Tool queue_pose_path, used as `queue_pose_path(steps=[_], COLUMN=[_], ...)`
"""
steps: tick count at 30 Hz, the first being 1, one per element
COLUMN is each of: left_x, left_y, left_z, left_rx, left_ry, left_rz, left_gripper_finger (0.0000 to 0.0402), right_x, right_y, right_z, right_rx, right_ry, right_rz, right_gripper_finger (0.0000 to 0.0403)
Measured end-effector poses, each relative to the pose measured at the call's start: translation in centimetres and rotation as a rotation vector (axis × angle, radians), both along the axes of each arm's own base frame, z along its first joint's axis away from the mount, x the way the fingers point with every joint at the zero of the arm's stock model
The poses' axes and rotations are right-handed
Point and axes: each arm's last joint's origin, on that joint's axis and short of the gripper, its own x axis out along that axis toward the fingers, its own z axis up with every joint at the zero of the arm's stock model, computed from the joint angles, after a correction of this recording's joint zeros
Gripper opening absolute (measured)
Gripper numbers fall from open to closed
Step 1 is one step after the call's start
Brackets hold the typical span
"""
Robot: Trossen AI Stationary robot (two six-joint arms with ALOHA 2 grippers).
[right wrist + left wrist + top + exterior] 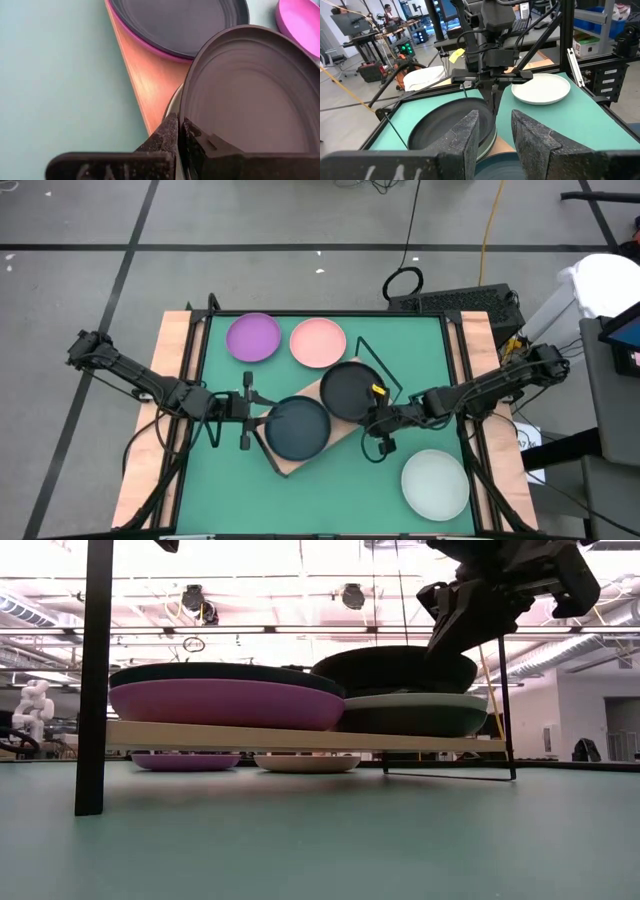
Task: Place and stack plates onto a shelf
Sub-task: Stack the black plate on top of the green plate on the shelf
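Note:
The wooden shelf [290, 460] lies slantwise mid-table. On its left half a dark teal plate [297, 427] sits on a purple plate [220, 705]. On its right half the black plate [352, 390] sits over a pale-rimmed plate [415, 712]. My right gripper [378, 418] is shut on the black plate. My left gripper [246, 408] is open, hovering beside the teal plate's left edge and touching nothing. Another purple plate [253, 337], a pink plate [318, 342] and a pale mint plate [435, 483] rest flat on the green table. My right gripper [179, 130] pinches the black plate's rim [192, 107] on its right, near side, one finger [167, 132] outside under the rim and one inside the bowl. The fingers slant down from the table's right. The plate is slightly tilted over the pale-rimmed plate [172, 102] below.
The shelf's thin black wire frame [375, 360] stands at its far right end, close to the black plate. A black post [92, 675] stands near the low camera. The mint plate lies near the table's right near corner, with green table around it.

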Motion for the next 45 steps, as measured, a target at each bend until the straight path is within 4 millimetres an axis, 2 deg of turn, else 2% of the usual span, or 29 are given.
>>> queue_pose_path(steps=[33,45], left_x=[0.00,0.00], left_y=[0.00,0.00], left_z=[0.00,0.00], left_rx=[-0.013,-0.020], left_ry=[0.000,0.000], left_rz=[0.001,0.002], left_gripper_finger=[0.0122,0.0122], right_x=[-0.16,-0.19], right_y=[-0.05,-0.06], right_z=[-0.28,-0.20], right_rx=[0.022,0.023], right_ry=[0.029,0.025], right_rz=[-0.037,-0.041], right_gripper_finger=[0.0007,0.0085])
